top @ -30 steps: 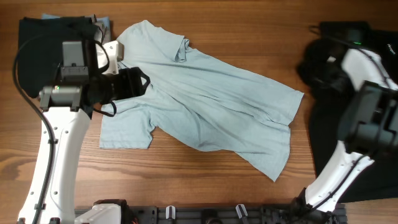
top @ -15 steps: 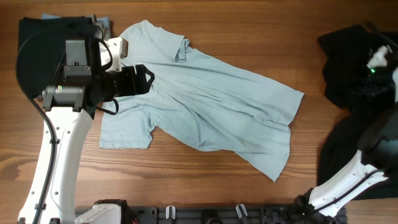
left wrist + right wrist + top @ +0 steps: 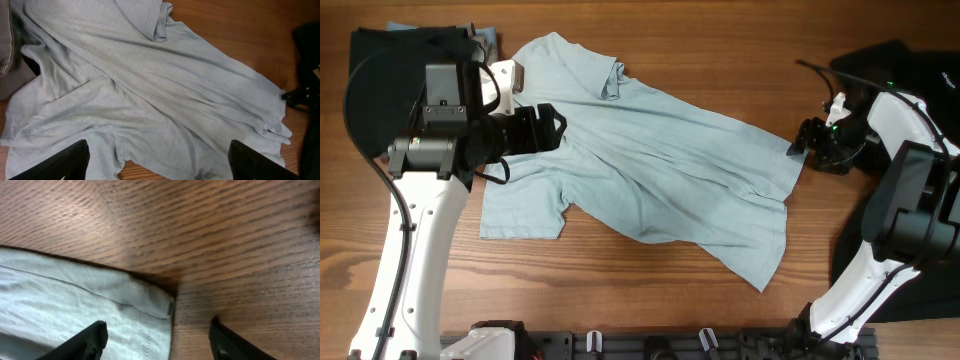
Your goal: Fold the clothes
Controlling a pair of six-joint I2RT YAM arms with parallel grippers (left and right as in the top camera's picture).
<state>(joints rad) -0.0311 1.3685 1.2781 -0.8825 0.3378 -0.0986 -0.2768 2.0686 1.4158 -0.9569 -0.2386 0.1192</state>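
Overhead, the light-blue T-shirt [image 3: 660, 170] lies opened out flat on the wooden tabletop [image 3: 720, 40]. It runs on a slant, with its collar [image 3: 612, 82] toward the far left and its hem toward the near right. One short sleeve [image 3: 525, 205] is spread out at the near left. The cloth shows shallow wrinkles but no fold line, so the folding of this shirt has not yet begun.

The left arm [image 3: 430, 150] hangs over the shirt's left shoulder area. In the left wrist view its fingertips [image 3: 70, 160] stand far apart at the bottom corners. The left jaws are spread and hold nothing, with only shirt fabric below them.

The right arm [image 3: 910, 180] reaches in to the shirt's right hem corner [image 3: 155, 305]. In the right wrist view its fingers [image 3: 92, 337] sit on either side of that corner, one over cloth and one over bare wood. The right jaws are spread and have not yet pinched the hem.

A black T-shirt [image 3: 880, 60] lies bunched along the right edge, unfolded. A dark cloth [image 3: 375, 70] lies at the far left corner, partly under the left arm. It is part of a stack of finished folds.

I judge the task to be under way. The first grasp on the blue shirt is being set up, every fold of it is left to do, and the black shirt waits after that.
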